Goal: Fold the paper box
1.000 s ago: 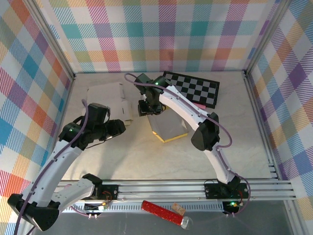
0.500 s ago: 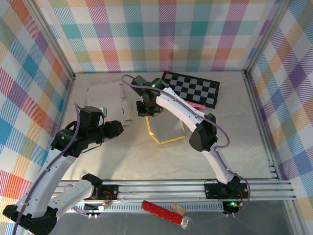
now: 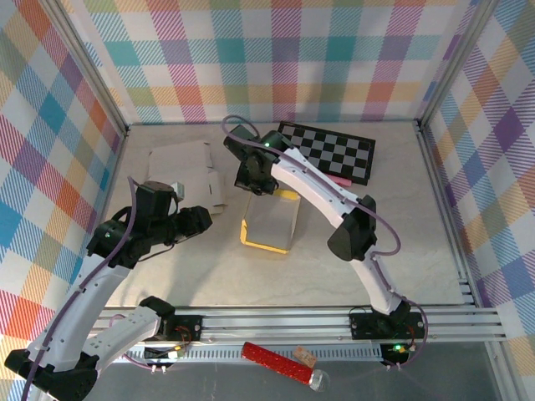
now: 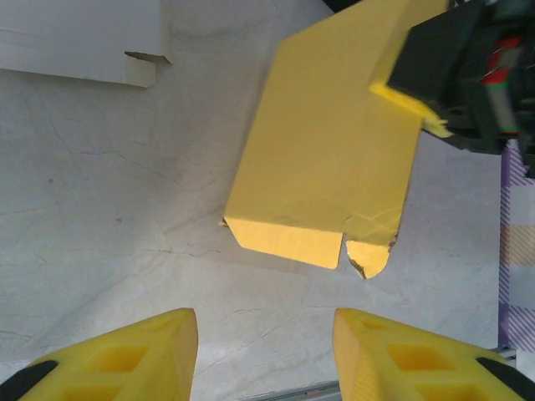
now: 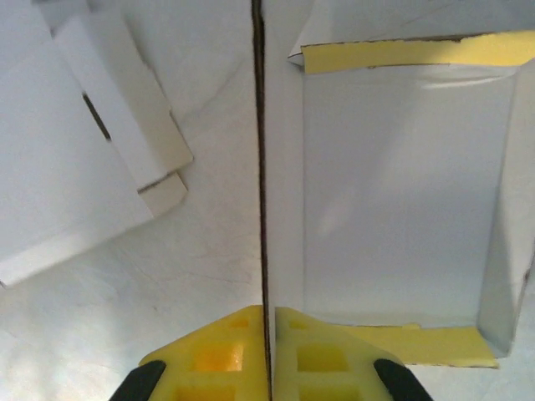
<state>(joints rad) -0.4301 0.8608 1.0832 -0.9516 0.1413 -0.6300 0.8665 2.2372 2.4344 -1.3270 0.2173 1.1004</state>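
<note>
Right tool (image 5: 269,327) pinches a wall of the yellow box (image 3: 269,224). Left tool (image 4: 264,332) hangs spread above the worktop (image 4: 109,209).

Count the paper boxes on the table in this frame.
2. A yellow paper box, partly opened up, sits mid-table, one wall pinched in the right arm's jaws. A flat, unfolded white paper box lies at the back left. The arms cover some table, so another could be hidden.
</note>
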